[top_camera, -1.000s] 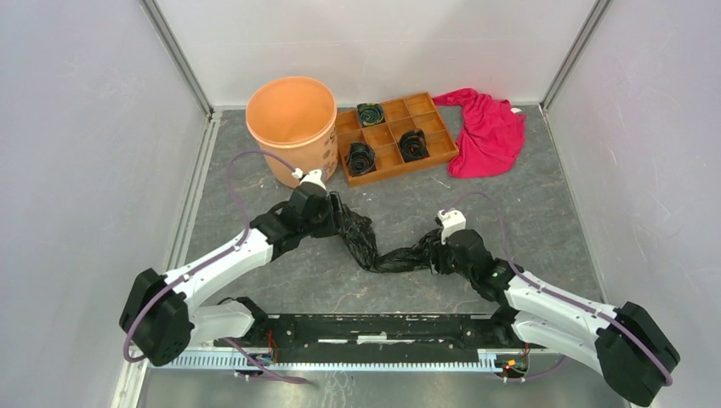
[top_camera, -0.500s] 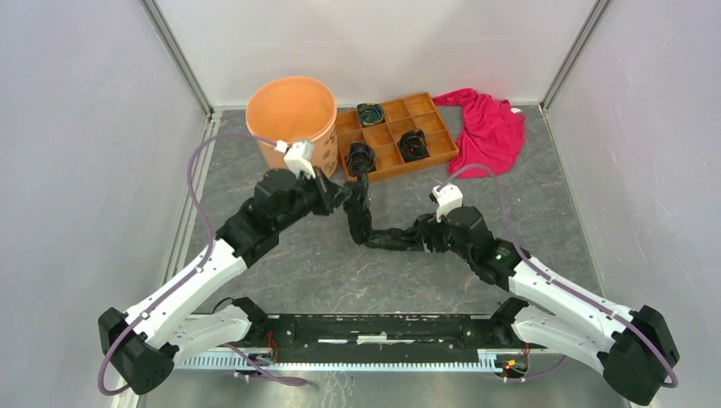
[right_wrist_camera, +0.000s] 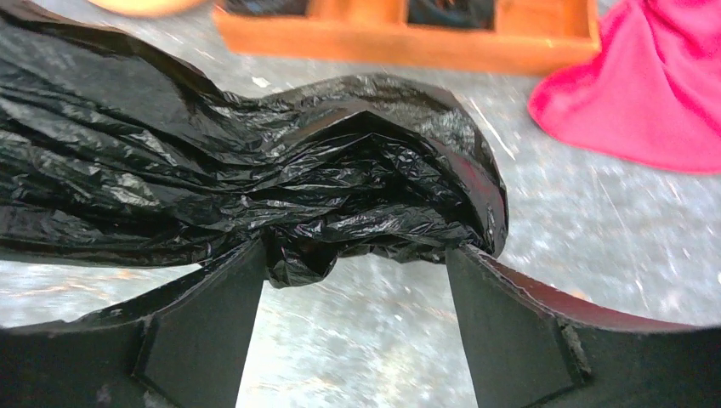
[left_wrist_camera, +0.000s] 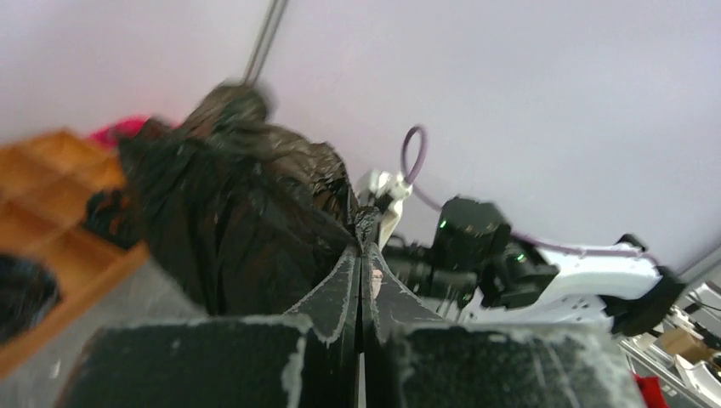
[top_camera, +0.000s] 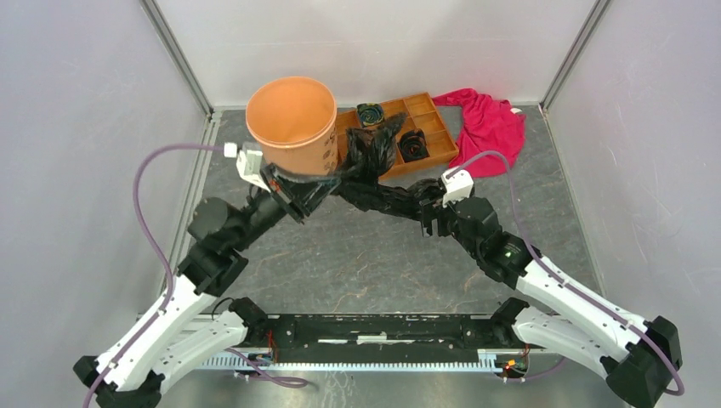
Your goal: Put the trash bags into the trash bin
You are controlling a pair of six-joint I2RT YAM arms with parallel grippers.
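Sam: Both arms have moved up toward the trash bin (top_camera: 293, 153) since a moment ago, and the trash bag (top_camera: 374, 166) has come along with them

Lea: Where is the bag now?

Sam: It hangs just to the right of the bin, next to its wall, not inside it. It hides part of the tray (top_camera: 422, 106) beside the bin

Lea: Who holds it?

Sam: The left gripper (left_wrist_camera: 363, 246), right in front of the bin, has its jaws pressed tight together on a pinch of the black plastic

Lea: And the right gripper (right_wrist_camera: 355, 255)?

Sam: It is further right of the bin. Its jaws are wide apart, and the crinkly bag lies bunched across their tips

Lea: Anything else?

Sam: A red cloth (top_camera: 489, 132) lies far right of the bin, past the tray
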